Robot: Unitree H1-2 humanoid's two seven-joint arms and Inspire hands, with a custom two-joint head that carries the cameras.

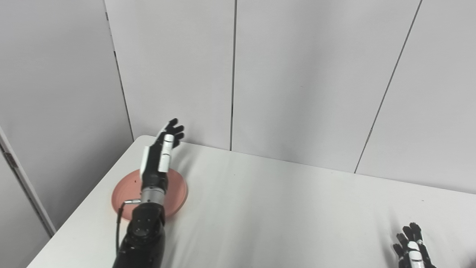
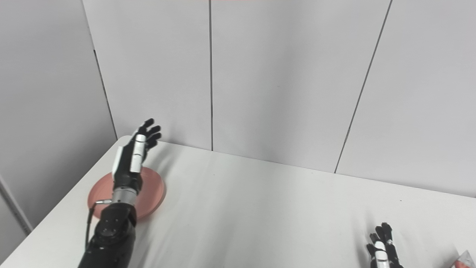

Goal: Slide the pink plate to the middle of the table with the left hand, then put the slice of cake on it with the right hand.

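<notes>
Scene from my head cameras: a white rectangular desk (image 1: 279,208) set against pale grey wall panels (image 1: 297,74). A round, shallow pink plate (image 1: 177,193) lies near the desk's left edge, toward the far left corner. My left hand (image 1: 160,156) is raised over the plate's far rim, fingers (image 1: 174,130) extended and spread, holding nothing; whether it touches the plate cannot be told. My right hand (image 2: 383,247) sits low at the desk's near right edge, fingers apart and empty. At the near right corner a pale wedge with a reddish tip (image 2: 463,259), cut off by the frame, may be the slice of cake.
</notes>
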